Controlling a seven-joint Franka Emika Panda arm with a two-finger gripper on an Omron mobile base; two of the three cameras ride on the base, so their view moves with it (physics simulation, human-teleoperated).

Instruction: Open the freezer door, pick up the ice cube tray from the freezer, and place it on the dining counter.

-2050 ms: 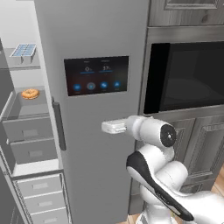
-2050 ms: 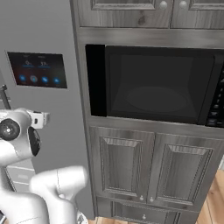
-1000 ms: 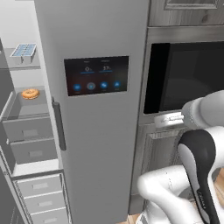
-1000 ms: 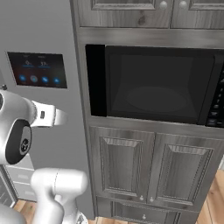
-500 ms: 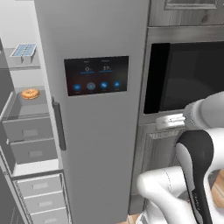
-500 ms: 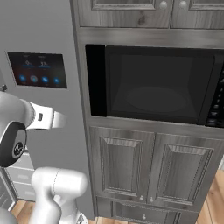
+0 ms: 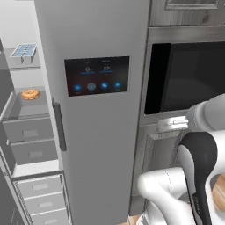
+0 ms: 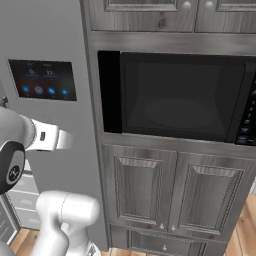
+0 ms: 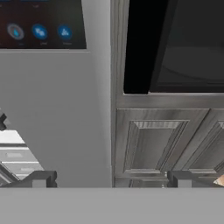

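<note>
A: Where is the gripper (image 9: 109, 178) now, and how do its fingers stand?

B: In the hand view the two dark fingertips (image 9: 38, 178) are wide apart and nothing is between them. The hand looks at the seam where the touchscreen door (image 9: 57, 109) meets the wooden cabinet doors (image 9: 153, 144) under the built-in oven (image 9: 183, 48). So it is to the right of the touchscreen door, and empty.

A: And the ice cube tray?

B: The ice cube tray (image 7: 24, 50) lies on the top shelf of the open freezer (image 7: 26, 127), to the left of the touchscreen door. A donut (image 7: 30, 93) sits on the shelf below it.

A: What could go wrong?

B: I think the long way to the left is the risk. The arm must pass in front of the touchscreen door, and its dark bar handle (image 7: 59, 125) stands out at the left edge. A low sweep could hit it. Also the freezer opening is narrow, so the wrist could touch the shelf edge or push the donut.

A: Is there free room?

B: Yes, in front of the touchscreen door the space looks open. Inside the freezer, the room above the tray seems open.
</note>
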